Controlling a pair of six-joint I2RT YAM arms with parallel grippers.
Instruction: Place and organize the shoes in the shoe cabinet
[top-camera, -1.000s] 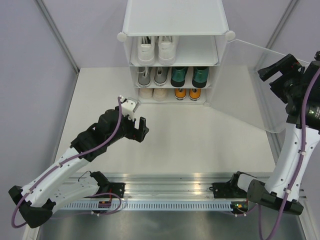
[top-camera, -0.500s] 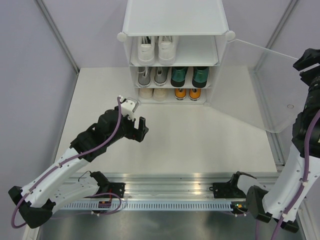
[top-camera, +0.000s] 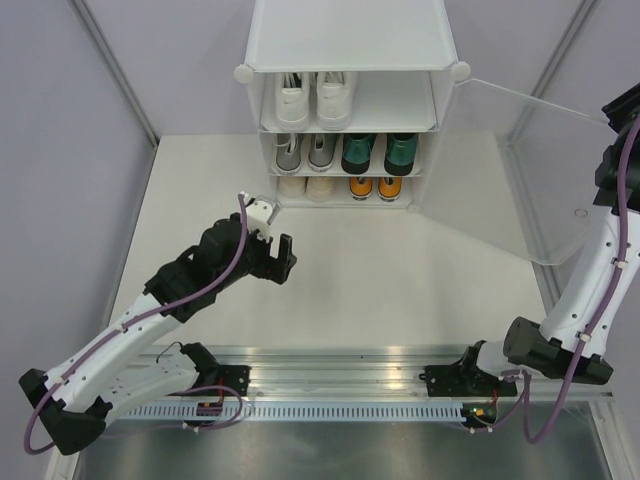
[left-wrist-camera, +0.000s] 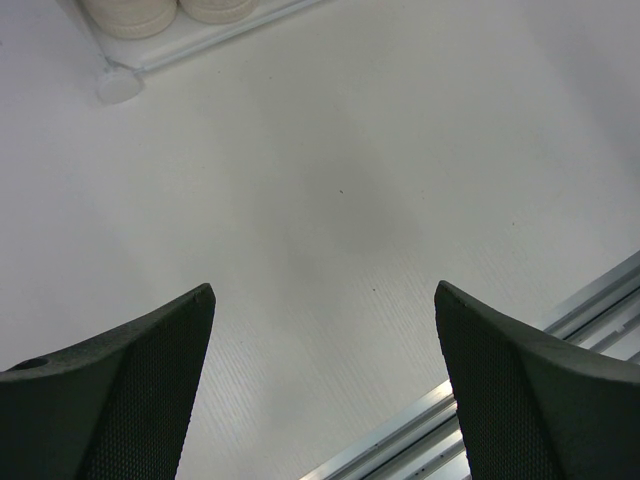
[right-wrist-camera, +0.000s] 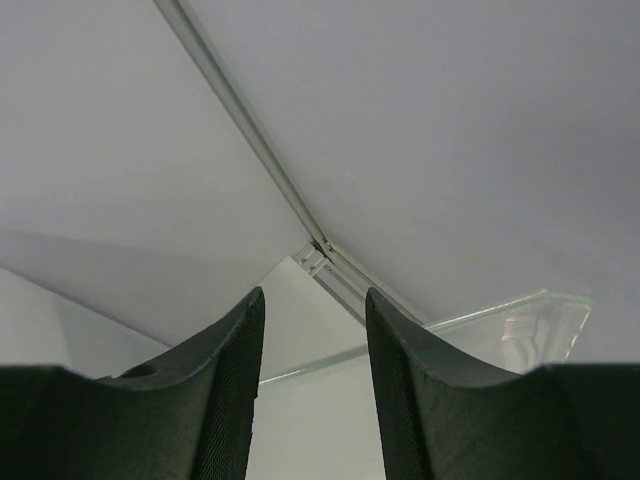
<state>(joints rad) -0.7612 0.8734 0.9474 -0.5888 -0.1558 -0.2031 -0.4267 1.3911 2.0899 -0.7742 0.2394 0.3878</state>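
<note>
Five pairs of shoes (top-camera: 330, 100) shelved in tall white plastic shoe cabinet (top-camera: 350, 35), upper centre. Translucent frosted door (top-camera: 520, 170) stands open rightward. Right gripper (right-wrist-camera: 308, 330), slightly parted and empty, near its far corner. Left gripper (left-wrist-camera: 325, 330) wide open, mid-frame.

- White shells with black joints are seen on the left arm (top-camera: 110, 345) and right arm (top-camera: 603, 262)
- Purple cables (top-camera: 238, 222) are tied along both
- Black dotted fingers (left-wrist-camera: 130, 400) are borne by the left gripper (left-wrist-camera: 322, 290) and right gripper (right-wrist-camera: 314, 292)

The black and white right arm (top-camera: 603, 262) has swung out to the right edge, its pincer (top-camera: 626, 103) half out of view.
</note>
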